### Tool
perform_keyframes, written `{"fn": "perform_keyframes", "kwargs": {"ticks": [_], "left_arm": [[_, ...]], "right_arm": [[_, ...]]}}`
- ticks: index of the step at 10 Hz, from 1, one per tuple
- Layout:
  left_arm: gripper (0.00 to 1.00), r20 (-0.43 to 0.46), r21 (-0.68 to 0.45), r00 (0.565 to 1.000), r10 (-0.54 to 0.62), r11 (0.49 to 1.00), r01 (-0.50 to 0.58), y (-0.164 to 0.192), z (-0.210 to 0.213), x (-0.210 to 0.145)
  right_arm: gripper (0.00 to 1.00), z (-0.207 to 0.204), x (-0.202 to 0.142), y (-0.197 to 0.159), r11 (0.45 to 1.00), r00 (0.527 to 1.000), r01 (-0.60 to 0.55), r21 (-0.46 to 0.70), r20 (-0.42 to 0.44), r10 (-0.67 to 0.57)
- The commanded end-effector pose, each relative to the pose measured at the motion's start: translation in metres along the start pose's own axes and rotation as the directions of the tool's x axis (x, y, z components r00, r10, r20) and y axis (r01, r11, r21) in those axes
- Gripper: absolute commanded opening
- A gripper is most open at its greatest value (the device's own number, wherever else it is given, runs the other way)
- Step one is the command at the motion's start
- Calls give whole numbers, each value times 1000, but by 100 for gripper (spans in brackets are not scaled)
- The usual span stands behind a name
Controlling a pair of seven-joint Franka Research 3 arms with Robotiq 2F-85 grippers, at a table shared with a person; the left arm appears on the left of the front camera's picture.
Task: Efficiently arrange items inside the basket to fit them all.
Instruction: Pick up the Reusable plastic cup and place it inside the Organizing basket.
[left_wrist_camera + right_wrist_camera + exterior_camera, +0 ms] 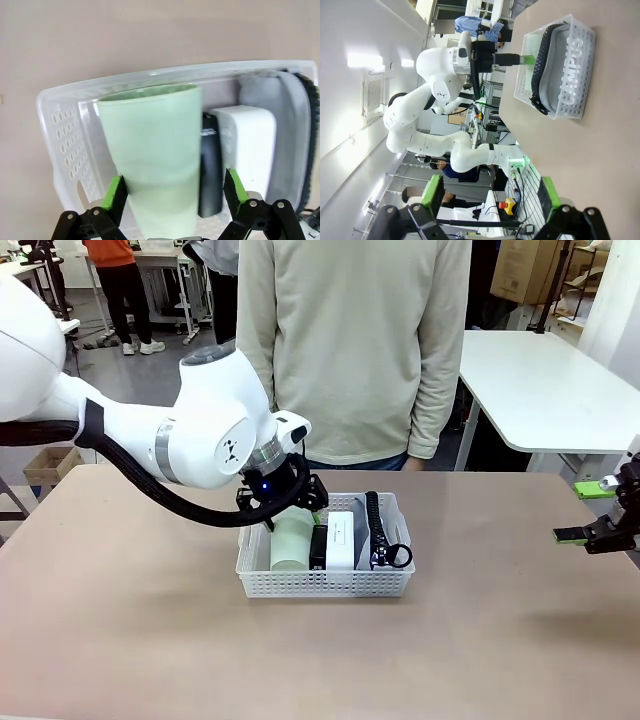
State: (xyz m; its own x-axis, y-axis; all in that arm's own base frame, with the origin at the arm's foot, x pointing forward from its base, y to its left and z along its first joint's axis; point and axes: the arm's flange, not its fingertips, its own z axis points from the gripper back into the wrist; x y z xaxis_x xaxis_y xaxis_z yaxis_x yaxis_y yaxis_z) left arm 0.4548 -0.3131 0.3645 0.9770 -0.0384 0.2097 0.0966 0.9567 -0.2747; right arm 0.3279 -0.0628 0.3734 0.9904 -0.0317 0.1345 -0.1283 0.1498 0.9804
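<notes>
Even, bright indoor light; soft shadow beneath the basket [325,580]; the close cup [152,160] looks slightly blurred, perhaps overexposed.

Cup [292,542], slab [318,545], box [341,539], pouch [385,530] side-by-side in basket [325,583].

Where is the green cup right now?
The pale green cup lies in the left end of the basket in the front view, right beside the small black slab, with the left gripper over it.

My work surface: a beige counter [150,640], with the white perforated basket [325,583] resting directly on it near centre.
</notes>
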Motion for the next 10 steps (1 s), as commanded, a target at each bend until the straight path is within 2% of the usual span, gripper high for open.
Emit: {"fn": "perform_keyframes", "kwargs": {"ticks": [1, 2, 3, 5, 8, 10], "left_arm": [[100, -20, -185, 1000, -23, 982, 19, 19, 50, -21], [100, -19, -301, 999, -39, 953, 32, 39, 84, -32], [100, -60, -438, 995, -82, 898, 48, 65, 113, -42], [100, -88, -633, 991, -99, 774, 21, 138, 147, -59], [100, 2, -820, 1000, -13, 573, 9, 257, 171, -98], [100, 108, -913, 992, 70, 401, 71, 332, 167, -126]], "right_arm": [[100, 0, 1, 4, 1000, 1000, 17, -7, 8, -17], [100, 0, 1, 4, 1000, 1000, 17, -7, 8, -17], [100, 0, 1, 4, 1000, 1000, 17, -7, 8, -17], [100, 0, 1, 4, 1000, 1000, 17, -7, 8, -17], [100, 0, 1, 4, 1000, 1000, 17, -7, 8, -17], [100, 0, 1, 4, 1000, 1000, 17, -7, 8, -17]]}}
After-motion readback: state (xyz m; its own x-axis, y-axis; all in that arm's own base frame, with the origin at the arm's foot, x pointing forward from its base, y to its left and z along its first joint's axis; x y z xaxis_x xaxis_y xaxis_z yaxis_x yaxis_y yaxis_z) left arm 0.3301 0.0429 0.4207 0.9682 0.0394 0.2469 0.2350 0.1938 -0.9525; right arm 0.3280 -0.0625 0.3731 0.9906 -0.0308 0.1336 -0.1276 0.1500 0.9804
